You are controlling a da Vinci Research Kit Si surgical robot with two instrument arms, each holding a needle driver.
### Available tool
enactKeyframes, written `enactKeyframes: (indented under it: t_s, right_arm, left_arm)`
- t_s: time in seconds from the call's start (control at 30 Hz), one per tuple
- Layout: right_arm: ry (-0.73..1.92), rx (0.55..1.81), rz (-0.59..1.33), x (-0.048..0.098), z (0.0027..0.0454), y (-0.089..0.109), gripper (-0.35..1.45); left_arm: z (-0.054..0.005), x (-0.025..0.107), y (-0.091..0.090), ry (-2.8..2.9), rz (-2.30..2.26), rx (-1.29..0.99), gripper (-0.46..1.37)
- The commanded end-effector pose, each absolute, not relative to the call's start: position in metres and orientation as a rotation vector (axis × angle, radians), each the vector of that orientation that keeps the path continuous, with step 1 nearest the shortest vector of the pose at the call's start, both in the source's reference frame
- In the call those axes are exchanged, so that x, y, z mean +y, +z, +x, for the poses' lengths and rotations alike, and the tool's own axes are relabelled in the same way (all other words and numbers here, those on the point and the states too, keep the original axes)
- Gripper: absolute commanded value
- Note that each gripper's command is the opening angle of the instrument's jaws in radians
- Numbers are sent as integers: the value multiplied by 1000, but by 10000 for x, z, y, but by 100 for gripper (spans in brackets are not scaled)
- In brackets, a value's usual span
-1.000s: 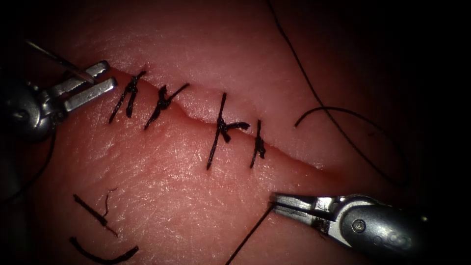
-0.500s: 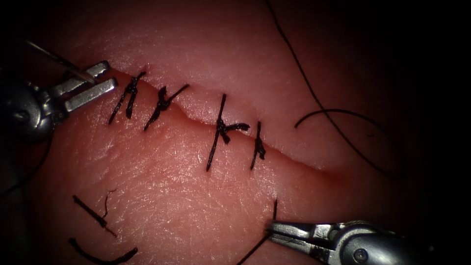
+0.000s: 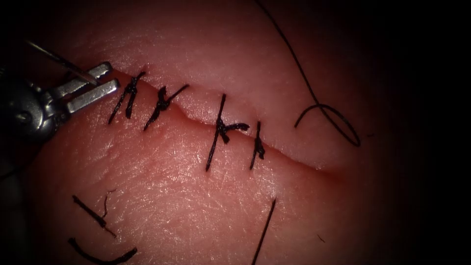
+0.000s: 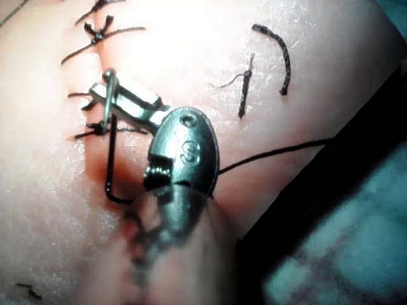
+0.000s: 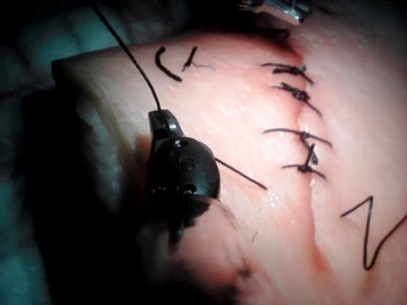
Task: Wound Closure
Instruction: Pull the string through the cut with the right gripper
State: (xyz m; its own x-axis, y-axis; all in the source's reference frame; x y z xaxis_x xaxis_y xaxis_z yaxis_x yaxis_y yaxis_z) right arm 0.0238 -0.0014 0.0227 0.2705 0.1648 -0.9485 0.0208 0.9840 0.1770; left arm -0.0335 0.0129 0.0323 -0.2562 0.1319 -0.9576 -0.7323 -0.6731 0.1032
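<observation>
At the cut's left end, the left tool's fingers grip the needle.

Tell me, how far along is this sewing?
Done: four stitches cross the cut. In hand: left tool holds the needle near one end, seemingly clear of the tissue; right tool grips thread. Left: the cut's right end gapes unstitched.

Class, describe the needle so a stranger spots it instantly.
On the tissue, follow the stitched cut to its left end, to the left gripper. The needle is the thin metal sliver clamped across it, unlike the black thread the right gripper holds.
</observation>
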Motion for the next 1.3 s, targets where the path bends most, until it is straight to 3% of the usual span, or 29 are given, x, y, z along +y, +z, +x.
enactKeyframes:
  t_s: [0.03, 0.47, 0.77, 0.8, 0.83, 0.87, 0.9, 1.0, 1.3]
  right_arm:
    - [99, 1299, 173, -16, 240, 226, -35]
    - [60, 1323, 245, -67, 283, 216, -35]
    - [52, 1347, 309, -64, 288, 209, -35]
    - [81, 1348, 294, -61, 285, 209, -7]
    - [127, 1348, 251, -55, 280, 209, 61]
    - [177, 1351, 205, -49, 274, 209, 106]
    - [214, 1360, 179, -43, 269, 209, 121]
    - [303, 1385, 137, -29, 250, 209, 133]
    - [404, 1329, 86, 6, 192, 216, 134]
  left_arm:
    - [-335, 129, 323, 1977, -1429, 746, -35]
    - [-335, 128, 324, 1976, -1427, 748, -35]
    - [-335, 130, 324, 1979, -1426, 744, -35]
    - [-335, 130, 324, 1979, -1426, 744, -35]
    - [-335, 130, 324, 1979, -1426, 744, -35]
    - [-335, 130, 324, 1979, -1426, 743, -35]
    - [-335, 130, 324, 1979, -1426, 743, -35]
    - [-335, 130, 324, 1983, -1425, 749, -35]
    - [-335, 130, 324, 1984, -1425, 748, -35]
